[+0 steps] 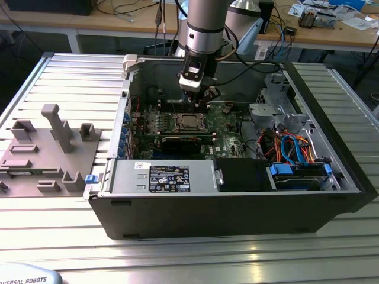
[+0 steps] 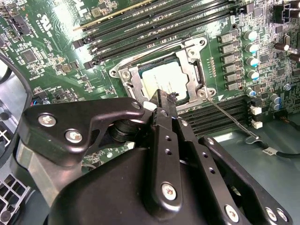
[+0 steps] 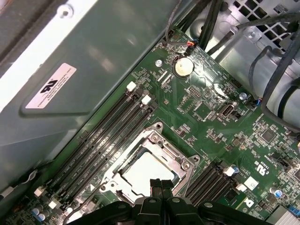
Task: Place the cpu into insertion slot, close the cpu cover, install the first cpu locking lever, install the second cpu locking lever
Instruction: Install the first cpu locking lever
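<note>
The cpu (image 2: 161, 77) lies flat in the insertion slot (image 2: 121, 73) on the green motherboard, its silver top showing through the window of the cpu cover (image 2: 188, 65). The cover lies down over the chip. A thin wire locking lever (image 2: 230, 118) slants away from the socket's corner, standing free over the memory slots. My gripper (image 2: 165, 97) is shut with nothing between its fingers, its tip just over the socket's edge beside the chip. The first wrist view has the gripper (image 3: 161, 183) at the rim of the cpu cover (image 3: 161, 151). In the exterior view the gripper (image 1: 198, 105) hangs just above the socket (image 1: 189, 122).
Long black memory slots (image 3: 105, 140) flank the socket on both sides. Black cables (image 3: 276, 70) and a metal drive cage (image 1: 269, 103) crowd the case at the exterior view's right. The power supply (image 1: 169, 177) fills the near side. A grey fixture tray (image 1: 47, 148) lies outside the case.
</note>
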Controlling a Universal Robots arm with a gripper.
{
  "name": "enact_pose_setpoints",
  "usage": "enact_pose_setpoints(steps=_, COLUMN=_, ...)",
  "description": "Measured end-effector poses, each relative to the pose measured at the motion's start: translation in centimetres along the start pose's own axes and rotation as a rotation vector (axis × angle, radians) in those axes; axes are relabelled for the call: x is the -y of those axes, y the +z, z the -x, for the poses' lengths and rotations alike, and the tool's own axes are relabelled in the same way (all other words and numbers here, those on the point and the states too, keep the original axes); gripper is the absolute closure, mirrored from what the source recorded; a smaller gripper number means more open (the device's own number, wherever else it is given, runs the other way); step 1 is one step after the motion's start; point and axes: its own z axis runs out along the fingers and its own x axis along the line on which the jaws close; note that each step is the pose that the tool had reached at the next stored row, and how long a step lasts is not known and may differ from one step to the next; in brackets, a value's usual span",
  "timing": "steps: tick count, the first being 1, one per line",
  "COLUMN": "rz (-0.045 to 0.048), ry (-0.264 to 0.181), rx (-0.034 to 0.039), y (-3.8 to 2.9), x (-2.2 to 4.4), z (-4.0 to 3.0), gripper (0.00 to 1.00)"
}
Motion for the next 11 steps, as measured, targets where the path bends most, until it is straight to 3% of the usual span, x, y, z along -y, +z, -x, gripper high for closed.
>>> enact_pose_setpoints(steps=11, rz=0.0001, ry=-0.016, rx=0.0003, y=0.0, x=0.0, z=0.0, gripper=0.89)
